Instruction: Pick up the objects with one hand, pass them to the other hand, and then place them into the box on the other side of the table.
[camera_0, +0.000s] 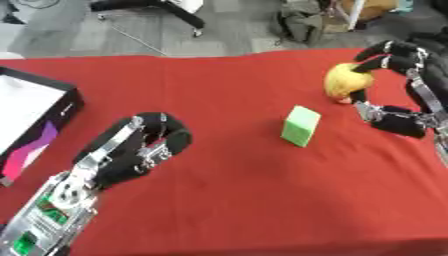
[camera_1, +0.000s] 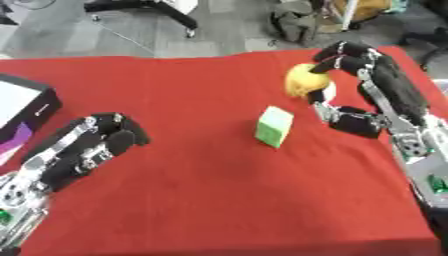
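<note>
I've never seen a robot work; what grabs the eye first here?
Probably the right hand at the far right, curled round a yellow object above the red table. A green block stands mid-table; the left hand waits near the box.

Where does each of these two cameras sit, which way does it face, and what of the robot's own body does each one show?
Left eye view: in the head, looking down at the red table; shows the left hand and more of the box.
Right eye view: beside it, facing likewise; shows the right hand and forearm more fully.
Shared: the yellow object in the right hand's curled fingers, and the green block.
</note>
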